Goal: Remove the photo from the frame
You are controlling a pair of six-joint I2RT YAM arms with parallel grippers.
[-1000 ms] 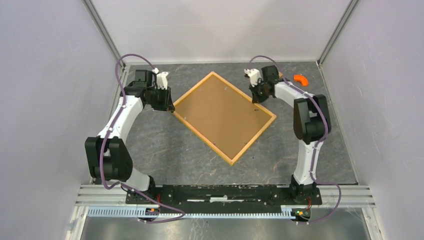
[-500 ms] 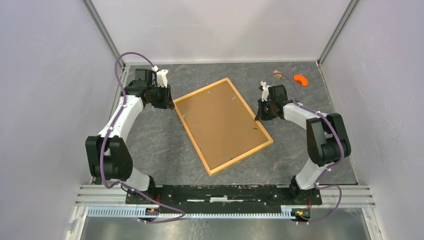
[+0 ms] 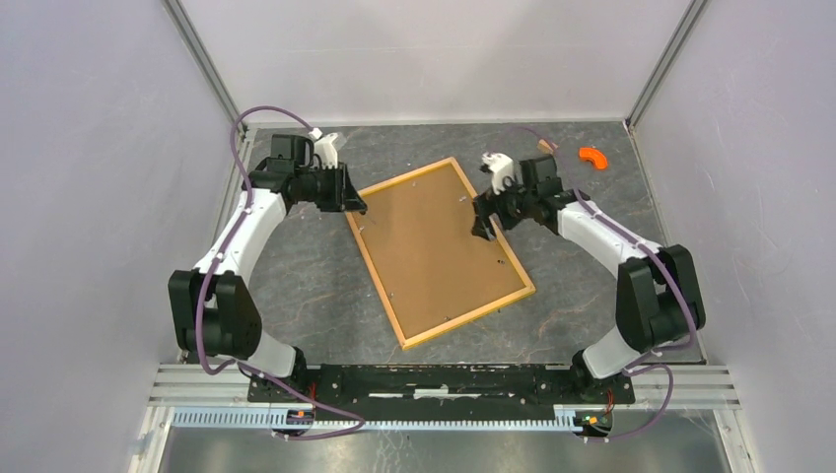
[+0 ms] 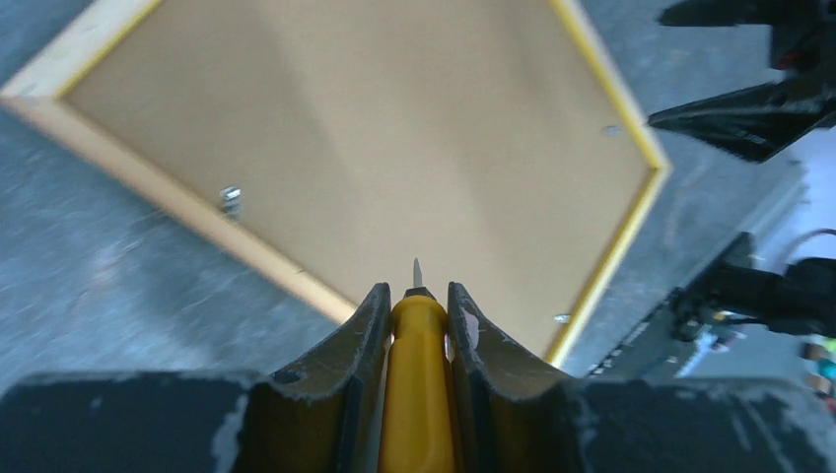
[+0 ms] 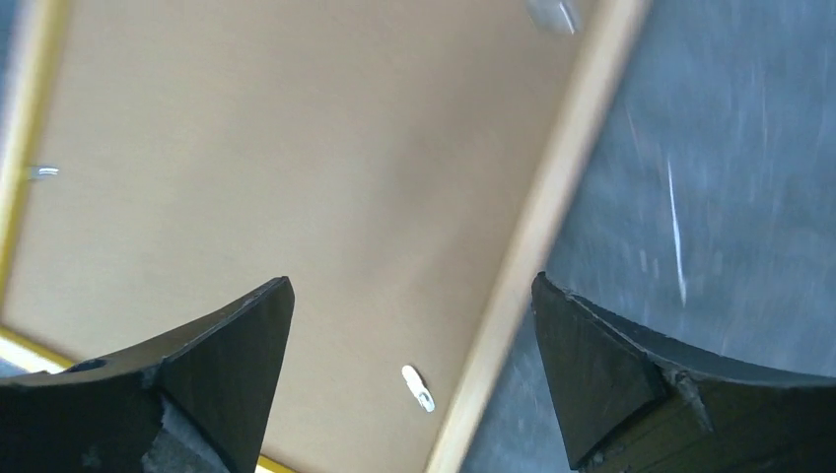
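Observation:
The frame (image 3: pixel 467 316) lies face down in the middle of the table, its brown backing board (image 3: pixel 434 246) up, so the photo is hidden. My left gripper (image 3: pixel 353 202) sits at the frame's back left corner, shut on a yellow-handled screwdriver (image 4: pixel 416 384) whose tip points over the board. In the left wrist view the wood edge (image 4: pixel 177 202) runs diagonally ahead. My right gripper (image 3: pixel 480 219) hangs open over the frame's right edge (image 5: pixel 552 212), and a small metal clip (image 5: pixel 418 387) lies on the board between its fingers.
An orange piece (image 3: pixel 592 156) and a small brown bit (image 3: pixel 545 146) lie at the back right corner. Cage walls and posts close in the back and both sides. A metal rail (image 3: pixel 444 394) with the arm bases runs along the near edge.
The frame has turned clockwise on the table. My right gripper has opened and moved from beside the frame to over its right edge. The left gripper shifted slightly right, still holding the screwdriver.

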